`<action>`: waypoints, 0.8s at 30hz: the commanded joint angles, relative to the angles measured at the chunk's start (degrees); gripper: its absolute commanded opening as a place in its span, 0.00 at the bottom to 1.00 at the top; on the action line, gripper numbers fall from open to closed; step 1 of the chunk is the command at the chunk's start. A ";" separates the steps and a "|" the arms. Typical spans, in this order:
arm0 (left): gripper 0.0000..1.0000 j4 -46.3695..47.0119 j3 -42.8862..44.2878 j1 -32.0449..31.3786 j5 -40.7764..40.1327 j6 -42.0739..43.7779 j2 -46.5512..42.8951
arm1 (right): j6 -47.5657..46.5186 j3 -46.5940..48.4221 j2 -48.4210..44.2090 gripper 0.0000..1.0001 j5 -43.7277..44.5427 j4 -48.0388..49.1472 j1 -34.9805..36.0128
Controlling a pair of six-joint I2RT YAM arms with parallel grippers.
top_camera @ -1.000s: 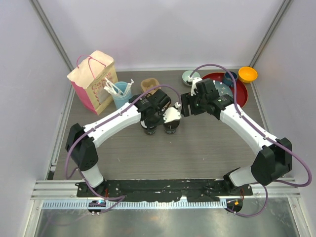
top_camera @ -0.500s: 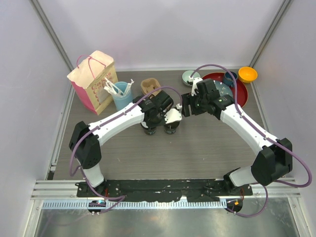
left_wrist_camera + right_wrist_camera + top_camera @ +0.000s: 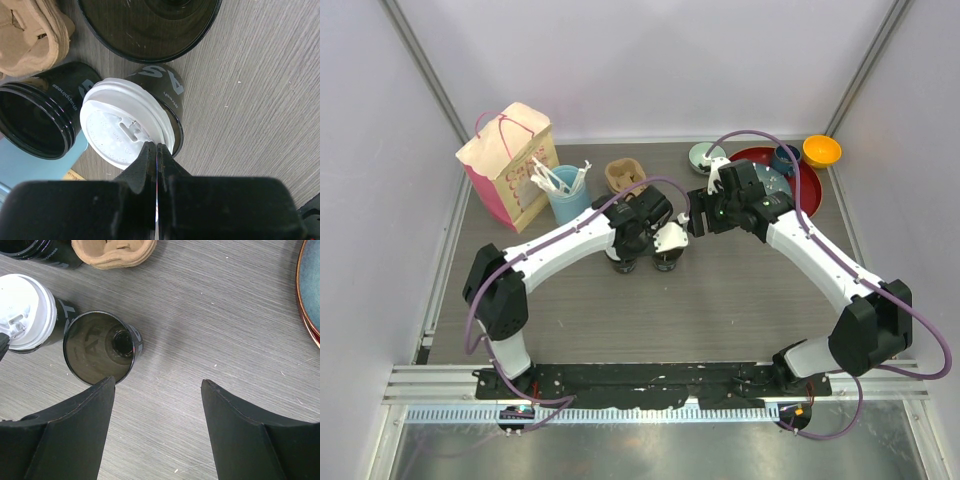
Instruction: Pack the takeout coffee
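A black paper cup (image 3: 169,92) capped with a round white plastic sip lid (image 3: 117,130) was seen on the grey wood-grain tabletop (image 3: 260,100), near its middle and in front of a brown moulded-pulp cup carrier (image 3: 30,30). The near rim of that lid was pushed down by the left claw (image 3: 153,148), whose fingers were pressed together on it. A second black paper cup (image 3: 30,120), open and lidless, was found just beside the lidded one. On the lidded cup's other side a third dark open cup (image 3: 100,347) was seen, with the right claw (image 3: 156,385) held spread wide over the tabletop beside it. Further out, a pink and cream paper bag (image 3: 510,165) and a light-blue cup of white utensils (image 3: 565,192) were placed at the far left. A round red tray (image 3: 808,185) and an orange bowl (image 3: 821,150) were set at the far right.
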 commanded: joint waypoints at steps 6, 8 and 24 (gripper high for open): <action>0.00 -0.86 -1.04 -0.55 0.31 0.00 0.88 | -0.94 0.91 -1.74 0.75 -0.83 0.53 -0.34; 0.00 -0.77 -1.04 -0.55 0.57 -0.08 0.97 | -0.86 0.91 -1.74 0.75 -0.92 0.53 -0.34; 0.00 1.68 -0.95 -1.96 -0.48 -1.14 -1.31 | -0.95 0.56 -1.74 0.75 -0.92 0.53 -0.43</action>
